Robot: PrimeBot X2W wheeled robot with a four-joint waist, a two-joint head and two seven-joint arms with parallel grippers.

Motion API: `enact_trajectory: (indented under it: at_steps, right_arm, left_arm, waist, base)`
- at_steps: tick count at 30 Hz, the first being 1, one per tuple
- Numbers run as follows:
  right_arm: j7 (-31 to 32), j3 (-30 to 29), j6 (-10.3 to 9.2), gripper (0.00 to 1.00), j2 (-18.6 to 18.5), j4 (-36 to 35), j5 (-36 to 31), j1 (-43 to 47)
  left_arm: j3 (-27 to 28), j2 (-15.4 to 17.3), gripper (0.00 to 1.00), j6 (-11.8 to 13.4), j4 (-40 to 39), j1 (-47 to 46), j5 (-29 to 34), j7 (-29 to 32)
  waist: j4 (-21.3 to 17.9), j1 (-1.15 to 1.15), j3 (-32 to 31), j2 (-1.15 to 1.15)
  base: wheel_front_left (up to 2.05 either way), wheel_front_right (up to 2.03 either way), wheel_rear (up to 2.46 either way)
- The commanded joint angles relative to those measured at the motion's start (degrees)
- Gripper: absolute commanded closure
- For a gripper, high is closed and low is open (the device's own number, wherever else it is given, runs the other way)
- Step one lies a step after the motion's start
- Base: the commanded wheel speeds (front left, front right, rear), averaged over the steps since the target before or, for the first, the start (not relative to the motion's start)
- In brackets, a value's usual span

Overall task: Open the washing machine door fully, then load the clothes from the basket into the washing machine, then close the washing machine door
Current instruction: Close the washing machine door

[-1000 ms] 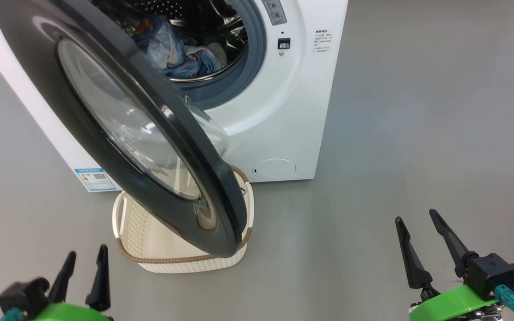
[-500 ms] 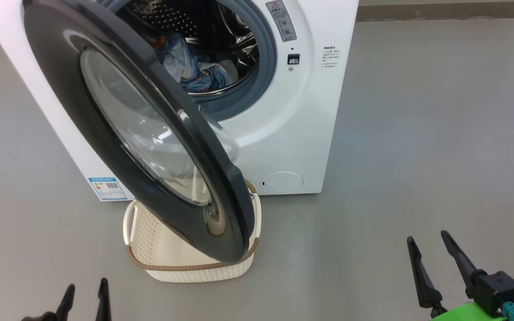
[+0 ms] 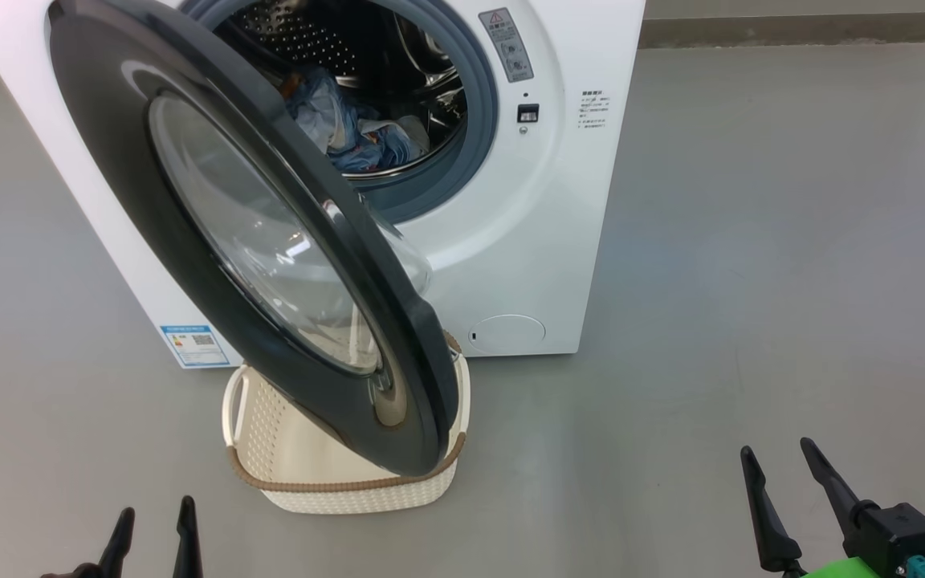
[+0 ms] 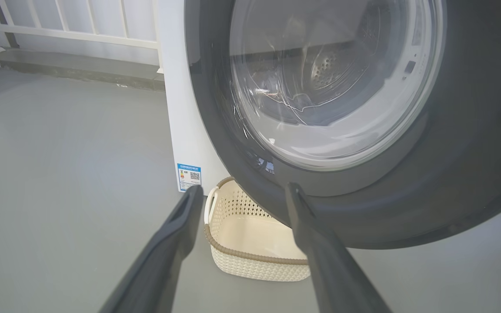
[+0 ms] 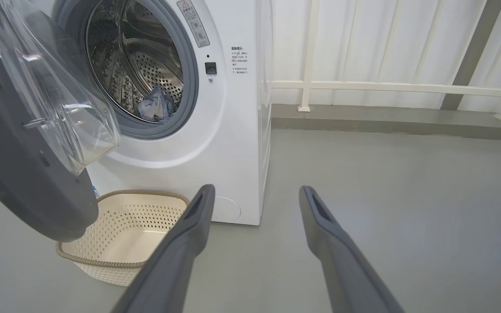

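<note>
1. Hovering low at the head view's corners, left hand (image 3: 156, 510) and right hand (image 3: 776, 446) point forward — both spread wide, holding nothing.
2. Above the basket (image 3: 334, 484) hangs the part-open washing machine door (image 3: 109, 160); clothes (image 3: 350, 132) lie inside the washing machine (image 3: 559, 201).

The left tool (image 3: 156, 507) is seen at the lower left, its jaws parted and nothing gripped. The right tool (image 3: 776, 445) is likewise spread wide and empty at the lower right.
</note>
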Motion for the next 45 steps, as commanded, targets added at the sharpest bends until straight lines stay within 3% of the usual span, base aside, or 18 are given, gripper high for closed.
enact_trajectory:
  at_steps: [1,2,8,14,18,20,27,37,45]
  right_arm:
    - [-0.3,0.8,0.08,0.51,-0.7,-0.8,-1.0,-1.2]
    - [-0.3,0.7,0.08,1.00,-0.7,-0.6,-1.1,-1.3]
    - [-0.3,0.4,0.08,1.00,-0.6,-0.1,-0.2,-2.8]
    - [-0.3,2.8,0.08,1.00,0.0,-7.6,1.5,-8.4]
    - [-0.3,6.6,0.08,1.00,0.2,-12.2,2.1,-11.8]
    - [-0.3,11.7,0.08,1.00,0.5,-16.2,3.4,-15.2]
    - [-0.3,22.6,0.08,1.00,1.0,-20.2,7.1,-20.8]
    - [-0.3,36.1,0.08,1.00,1.1,-13.0,11.5,-22.7]
    - [-0.3,37.7,0.08,1.00,1.1,-6.1,13.5,-22.7]
  left_arm:
    - [1.8,0.7,0.00,-0.1,-1.9,-0.4,0.7,-0.7]
    - [1.8,0.7,0.00,-0.1,-2.0,-0.4,0.7,-0.7]
    - [1.7,0.8,0.00,-0.1,-3.3,-0.3,0.9,-0.8]
    - [3.1,0.3,0.00,-0.1,-4.8,0.3,0.8,-0.8]
    - [3.4,0.0,0.00,-0.1,-4.8,0.4,0.7,-0.8]
    - [3.1,-0.2,0.00,-0.1,-4.8,0.0,0.5,-0.8]
    - [2.2,-0.7,0.00,-0.1,-4.8,-0.7,-0.3,-0.8]
    - [-0.2,-1.2,0.00,-0.1,-5.8,-1.6,-1.1,-0.8]
    - [-1.7,-1.4,0.00,-0.1,-7.6,-2.8,-1.6,-0.8]
  waist:
    - [-0.1,0.00,0.0,0.00]
    - [-0.1,0.00,0.0,0.00]
    - [-0.3,0.00,0.2,0.00]
    - [-0.4,0.00,0.3,0.00]
    - [-0.1,0.00,0.3,0.00]
    - [0.6,0.00,0.3,0.00]
    - [3.1,0.00,0.4,0.00]
    - [8.1,0.00,1.5,0.00]
    - [10.9,0.00,3.9,0.00]
  base:
    - [0.00,0.00,0.00]
    - [0.00,0.00,0.00]
    - [0.00,0.00,0.00]
    - [0.00,0.00,0.00]
    - [0.00,0.00,0.00]
    - [0.00,0.00,0.00]
    - [0.00,0.00,0.00]
    - [0.00,0.00,0.00]
    - [0.00,0.00,0.00]
